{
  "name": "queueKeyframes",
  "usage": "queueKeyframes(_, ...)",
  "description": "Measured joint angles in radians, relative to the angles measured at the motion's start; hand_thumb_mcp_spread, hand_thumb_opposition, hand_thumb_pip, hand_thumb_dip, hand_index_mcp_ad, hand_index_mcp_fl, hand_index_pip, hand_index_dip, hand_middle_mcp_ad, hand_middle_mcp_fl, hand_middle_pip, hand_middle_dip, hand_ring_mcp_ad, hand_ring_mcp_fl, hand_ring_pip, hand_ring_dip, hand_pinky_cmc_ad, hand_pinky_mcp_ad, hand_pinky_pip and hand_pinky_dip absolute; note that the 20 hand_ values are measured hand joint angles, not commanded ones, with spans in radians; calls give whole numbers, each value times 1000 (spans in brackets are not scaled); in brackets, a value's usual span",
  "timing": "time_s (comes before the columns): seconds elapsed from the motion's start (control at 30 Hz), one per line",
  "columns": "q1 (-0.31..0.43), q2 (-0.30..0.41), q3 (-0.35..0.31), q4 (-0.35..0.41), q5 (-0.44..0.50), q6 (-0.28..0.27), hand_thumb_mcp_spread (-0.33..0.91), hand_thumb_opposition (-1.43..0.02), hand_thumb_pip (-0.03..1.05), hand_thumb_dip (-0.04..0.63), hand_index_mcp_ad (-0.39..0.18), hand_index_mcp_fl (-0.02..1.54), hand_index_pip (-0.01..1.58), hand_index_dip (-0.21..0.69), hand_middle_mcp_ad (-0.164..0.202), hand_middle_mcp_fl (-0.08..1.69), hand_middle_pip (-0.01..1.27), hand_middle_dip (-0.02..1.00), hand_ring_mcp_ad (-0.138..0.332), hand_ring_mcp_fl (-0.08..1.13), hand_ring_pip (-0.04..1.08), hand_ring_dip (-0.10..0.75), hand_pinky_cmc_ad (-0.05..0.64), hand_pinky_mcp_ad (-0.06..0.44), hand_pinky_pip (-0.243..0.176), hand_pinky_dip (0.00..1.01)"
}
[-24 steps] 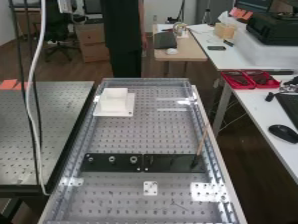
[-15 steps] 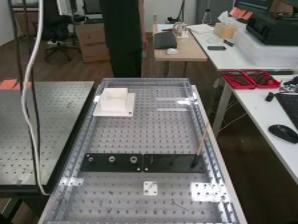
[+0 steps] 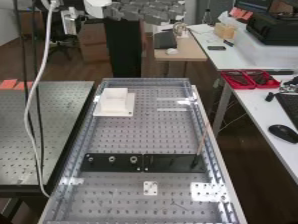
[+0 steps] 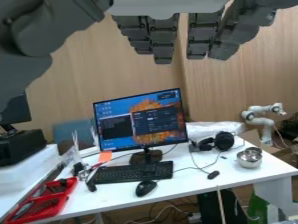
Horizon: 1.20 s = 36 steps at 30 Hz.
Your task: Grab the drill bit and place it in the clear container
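A robotics lab — perforated metal bench (image 3: 151, 135), robot arm (image 4: 263, 119) by the wall, computer monitor (image 4: 142, 121) on a desk (image 4: 199, 174).

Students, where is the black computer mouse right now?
In the high view, the black computer mouse lies near the right edge, on the white desk beside the keyboard.

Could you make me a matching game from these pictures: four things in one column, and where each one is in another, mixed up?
Things:
1. Thin rod
2. White box
3. Robot's hand
4. Computer mouse

Places:
A. On a white desk
B. Standing, slightly tilted, at a black plate
C. Up in the air
D. On a flat white base, toward the bench's far end

Right pairs: 1-B, 2-D, 3-C, 4-A
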State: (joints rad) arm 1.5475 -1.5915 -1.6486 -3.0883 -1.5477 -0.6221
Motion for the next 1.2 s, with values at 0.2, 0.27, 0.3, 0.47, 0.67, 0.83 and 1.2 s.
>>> queueKeyframes(0.2, -11, -31, -23, 25, 27, 45, 117, -602, 305, 9, 89, -7, 72, 19, 94, 3, 141, 30, 185, -2, 77, -17, 204, 129, -61, 119)
queueKeyframes(0.27, -20, -49, -31, 34, 21, 72, 124, -613, 305, 9, 89, -5, 68, 19, 91, 7, 141, 30, 187, -2, 77, -21, 209, 136, -61, 122)
queueKeyframes(0.3, -22, -53, -32, 35, 18, 78, 115, -620, 305, 9, 89, -3, 68, 19, 91, 3, 141, 30, 183, -2, 75, -21, 209, 133, -61, 122)
queueKeyframes(0.47, -46, -121, -42, 43, -4, 150, 134, -635, 319, 9, 89, -3, 66, 35, 91, 3, 138, 26, 182, -2, 79, -21, 209, 138, -63, 126)
queueKeyframes(0.67, -75, -201, -56, 78, 8, 231, 176, -651, 339, 9, 89, -3, 70, 72, 91, 7, 140, 31, 185, -2, 80, -19, 209, 136, -63, 127)
queueKeyframes(0.83, -93, -234, -81, 151, 48, 283, 250, -696, 408, 30, 75, 73, 66, 171, 93, 5, 138, 37, 185, -2, 77, -19, 209, 133, -63, 127)
queueKeyframes(1.2, -98, -276, -164, 367, 214, 392, 302, -775, 565, 150, 54, 363, 66, 384, 94, 3, 141, 87, 185, -10, 75, -19, 199, 136, -63, 127)
